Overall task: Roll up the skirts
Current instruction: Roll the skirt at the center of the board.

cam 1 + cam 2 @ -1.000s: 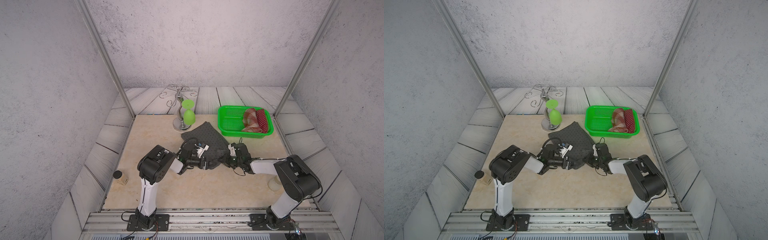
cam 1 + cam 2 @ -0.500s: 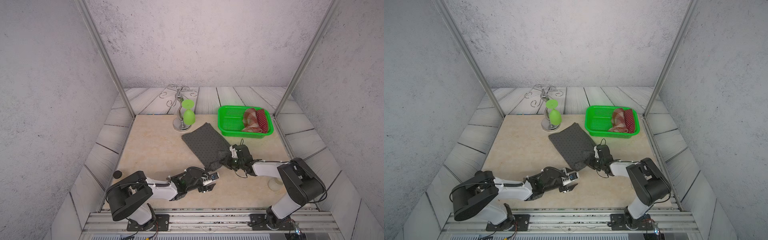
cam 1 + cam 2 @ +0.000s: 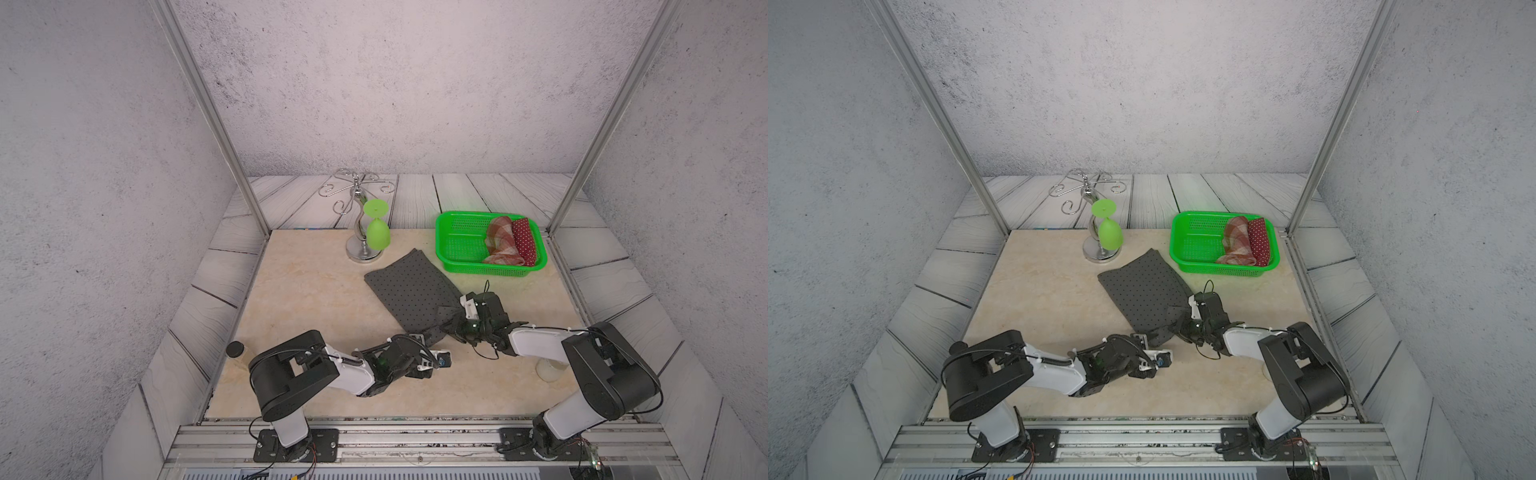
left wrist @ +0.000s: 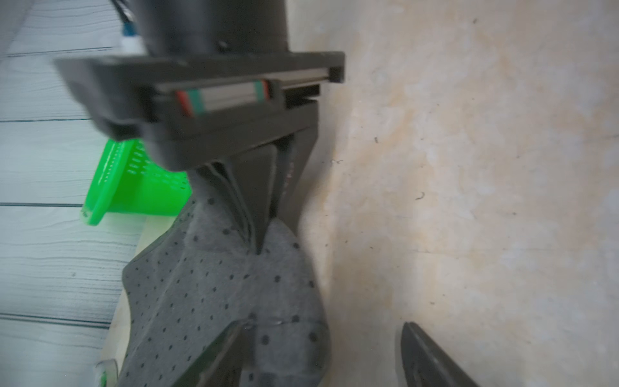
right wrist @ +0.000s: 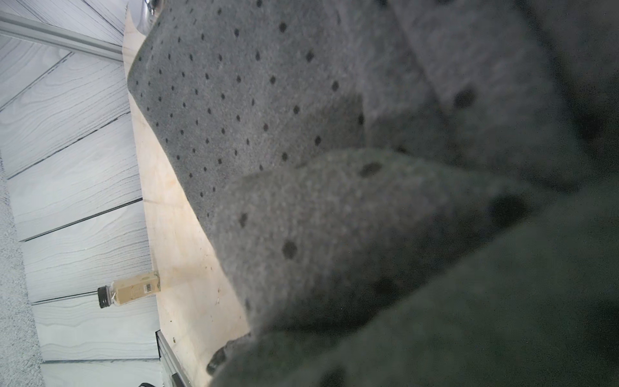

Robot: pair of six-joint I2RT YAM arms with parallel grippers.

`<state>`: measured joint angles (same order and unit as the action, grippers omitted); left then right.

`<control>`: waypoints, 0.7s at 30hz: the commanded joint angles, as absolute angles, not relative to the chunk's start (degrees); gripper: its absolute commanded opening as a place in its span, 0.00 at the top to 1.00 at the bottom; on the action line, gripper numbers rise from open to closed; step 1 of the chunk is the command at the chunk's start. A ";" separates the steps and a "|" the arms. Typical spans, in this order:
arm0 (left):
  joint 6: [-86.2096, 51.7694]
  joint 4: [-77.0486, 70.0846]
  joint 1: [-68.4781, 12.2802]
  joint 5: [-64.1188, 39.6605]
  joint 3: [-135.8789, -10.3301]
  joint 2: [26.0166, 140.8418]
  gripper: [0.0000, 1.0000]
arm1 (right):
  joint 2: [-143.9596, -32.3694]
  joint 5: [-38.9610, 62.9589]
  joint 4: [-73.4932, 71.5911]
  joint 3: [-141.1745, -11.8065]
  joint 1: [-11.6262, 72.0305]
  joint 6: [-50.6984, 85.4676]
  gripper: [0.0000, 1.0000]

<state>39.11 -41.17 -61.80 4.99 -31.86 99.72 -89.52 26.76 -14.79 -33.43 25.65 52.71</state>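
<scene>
- The grey skirt (image 3: 409, 291) is thick, matt, felt-like cloth with a fuzzy nap.
- The plaid skirt (image 3: 498, 237) and the red skirt (image 3: 524, 241) are thinner matt cloth.
- The basket (image 3: 486, 270) is glossy perforated plastic.
- The stand (image 3: 358, 249) is polished, mirror-bright metal.
- The cup (image 3: 377, 235) is smooth plastic.
- The table (image 3: 311, 291) has a smooth, stone-look top with low sheen.
- The walls (image 3: 395, 83) look rough and grainy.

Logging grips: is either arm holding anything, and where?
The right gripper grips the grey dotted skirt by a fold at its near end; the left gripper, jaws open, holds nothing.
</scene>
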 commanded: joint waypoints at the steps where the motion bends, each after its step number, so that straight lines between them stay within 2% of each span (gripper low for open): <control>1: 42.23 -45.31 -62.73 6.91 -32.63 103.23 0.25 | -88.25 28.74 -13.83 -33.32 25.52 53.15 1.00; 8: 43.86 -45.03 -62.80 10.71 -34.98 106.46 0.28 | -86.23 29.64 -14.72 -32.00 25.58 54.05 1.00; 12: 44.52 -43.64 -62.36 12.05 -37.09 109.14 0.38 | -84.86 29.57 -14.06 -31.30 25.58 53.78 1.00; 19: 42.57 -45.56 -61.01 13.30 -37.88 111.77 0.42 | -81.59 29.95 -13.15 -28.93 25.57 53.51 1.00; 21: 42.01 -45.47 -60.70 14.21 -38.10 112.06 0.48 | -81.30 29.51 -12.74 -28.44 25.51 52.89 1.00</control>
<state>42.19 -48.42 -62.24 10.79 -38.13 109.82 -83.74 27.33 -14.63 -29.36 25.34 53.74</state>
